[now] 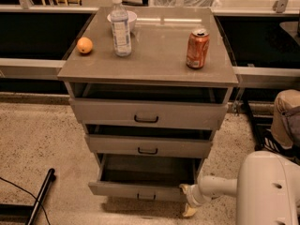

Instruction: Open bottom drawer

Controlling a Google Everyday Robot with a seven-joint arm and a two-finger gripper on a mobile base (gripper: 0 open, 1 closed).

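The grey-taupe cabinet has three drawers, all partly pulled out. The bottom drawer (140, 190) is pulled out the furthest, its dark inside showing, with a small dark pull handle (146, 197) at the centre of its front. My gripper (187, 201) sits at the drawer's front right corner, low near the floor, at the end of my white arm (218, 186) that reaches in from the right.
On the cabinet top stand a water bottle (121, 27), a white bowl (132, 18) behind it, an orange (85, 45) and a red soda can (197, 48). A black pole (40, 196) lies on the speckled floor at left. A person's knee (286, 116) is at right.
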